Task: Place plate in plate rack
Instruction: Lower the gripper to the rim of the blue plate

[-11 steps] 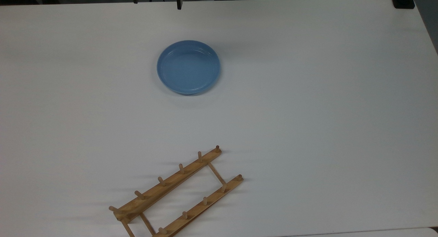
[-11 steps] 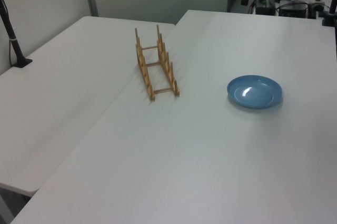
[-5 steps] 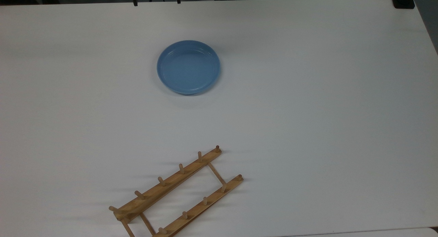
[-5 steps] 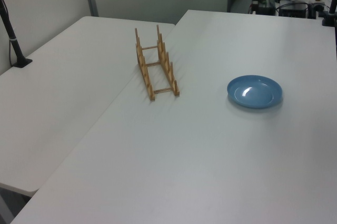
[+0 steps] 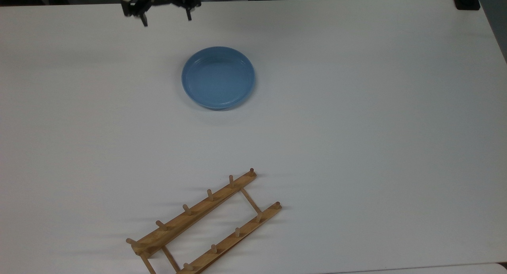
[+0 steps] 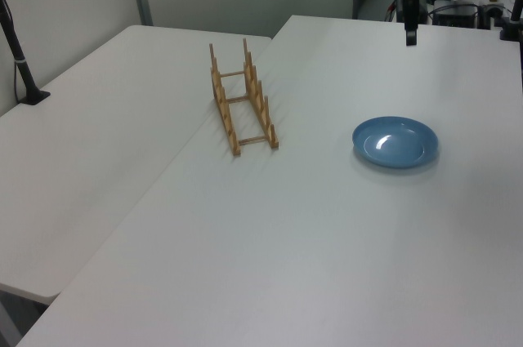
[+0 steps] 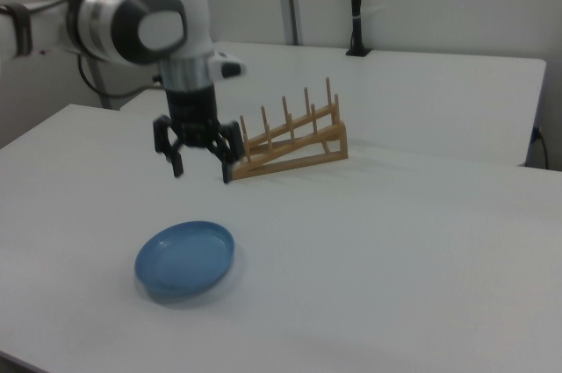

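The plate [image 5: 218,77] is lying flat, rim up, on the white worktop [image 5: 356,127], and nothing is touching it. In the top view it is sitting toward the upper middle of the worktop; in the left view [image 6: 395,142] it is seen to the right of the plate rack, and in the right view [image 7: 185,258] it is lying in front of the rack and to its left.

The plate rack [image 5: 204,224] is resting on the worktop well apart from the plate, near the lower edge of the top view, with its two rails running at a slant and its pegs pointing up. In the left view [image 6: 243,98] and the right view [image 7: 294,135] it is standing empty.

The gripper [image 5: 166,17] is being held in the air above the worktop, beyond the plate on the side away from the rack, and slightly to the top view's left of the plate. In the right view [image 7: 201,171] the jaws are spread wide apart and pointing down, with nothing between them.
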`<control>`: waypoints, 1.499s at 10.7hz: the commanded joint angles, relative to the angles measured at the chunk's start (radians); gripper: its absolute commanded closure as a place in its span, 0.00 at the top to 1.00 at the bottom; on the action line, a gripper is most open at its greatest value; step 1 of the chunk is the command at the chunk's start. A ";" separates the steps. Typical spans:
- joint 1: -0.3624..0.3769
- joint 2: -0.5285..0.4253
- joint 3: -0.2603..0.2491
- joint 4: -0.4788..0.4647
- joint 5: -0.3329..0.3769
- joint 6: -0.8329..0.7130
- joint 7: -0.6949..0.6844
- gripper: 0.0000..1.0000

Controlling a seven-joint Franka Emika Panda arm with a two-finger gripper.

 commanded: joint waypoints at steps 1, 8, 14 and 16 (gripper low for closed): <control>-0.030 0.002 0.001 -0.171 -0.008 0.162 -0.109 0.99; -0.027 0.160 0.004 -0.233 0.033 0.344 -0.003 0.95; -0.016 0.241 0.020 -0.231 0.033 0.430 0.156 0.70; -0.016 0.244 0.021 -0.227 0.035 0.431 0.170 0.35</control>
